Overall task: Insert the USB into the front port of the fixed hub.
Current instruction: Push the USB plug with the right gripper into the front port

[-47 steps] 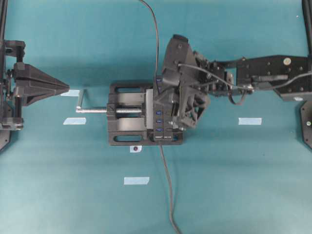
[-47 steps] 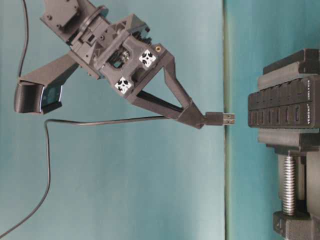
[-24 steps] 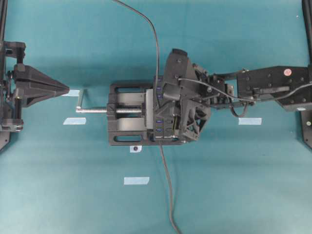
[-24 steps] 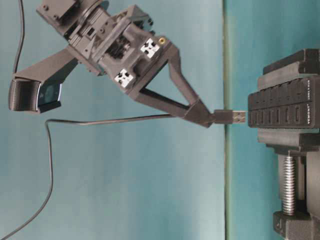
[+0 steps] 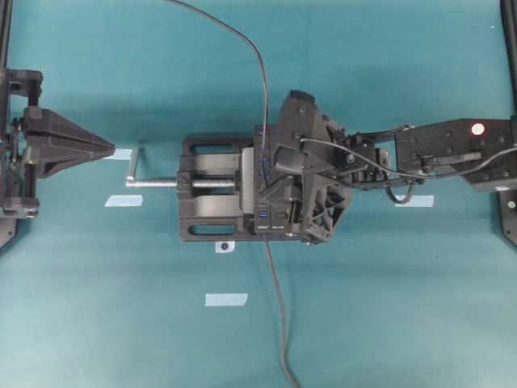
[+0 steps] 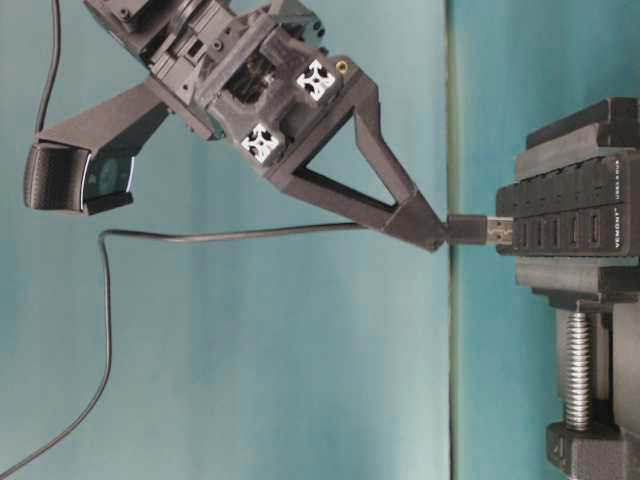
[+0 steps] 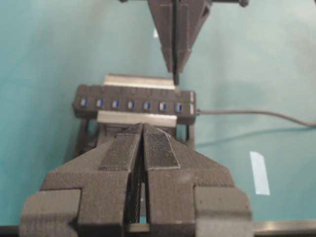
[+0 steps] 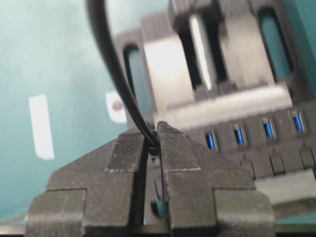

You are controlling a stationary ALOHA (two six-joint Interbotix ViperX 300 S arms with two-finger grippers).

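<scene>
The black vise (image 5: 212,187) sits mid-table, clamping the fixed hub (image 6: 565,215) along its top. Over the hub, the right gripper (image 6: 432,232) is pinched tight on the USB (image 6: 482,230), whose metal tip is still fully bare, not yet at the hub's front port. Well away from the vise, the left gripper (image 7: 143,148) idles, pads pressed together on nothing. The plug seems light and rigid; its thin cable (image 6: 230,237) trails limp, so gripping the plug body is right.
</scene>
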